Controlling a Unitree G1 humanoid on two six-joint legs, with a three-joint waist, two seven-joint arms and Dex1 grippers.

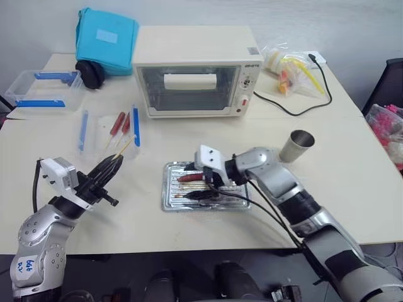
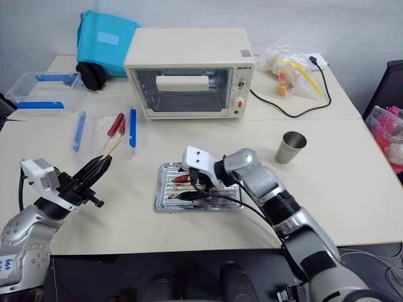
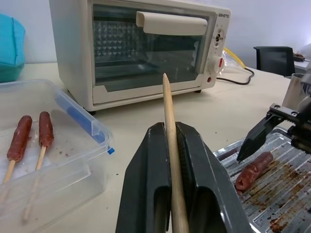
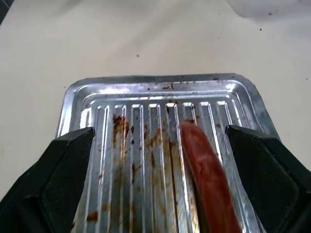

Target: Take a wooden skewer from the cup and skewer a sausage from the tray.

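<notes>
The left gripper [image 3: 171, 194] is squeezing the wooden skewer [image 3: 170, 141] tight between its two fingers, the pointed end sticking out past the tips, so the stick is sitting firm and ready to be pushed into meat; it is hanging over the bare table [image 1: 75, 145] well to the left of the tray [image 1: 170, 200], aimed roughly toward the toaster oven, which I take as waiting its turn. The right gripper [image 4: 160, 170] is gaping wide and gripping nothing; it is hovering low over the tray with the sausage [image 4: 206, 174] lying between its fingers [image 4: 53, 179], nearer the one on the far side of the tray from the skewer, and my guess is that it is lining up to pinch the sausage and pin it still for the point. The sausage is resting on the tray's ribbed, grease-stained floor, toward the tray's far long edge; the cup [image 1: 296, 145] is standing upright beyond the tray's right end, well apart from it and, I judge, finished with; the toaster oven [image 1: 192, 70] is sitting shut behind the tray; two sausages already on sticks [image 1: 119, 124] are lying in a clear lid behind and to the left of the tray.
</notes>
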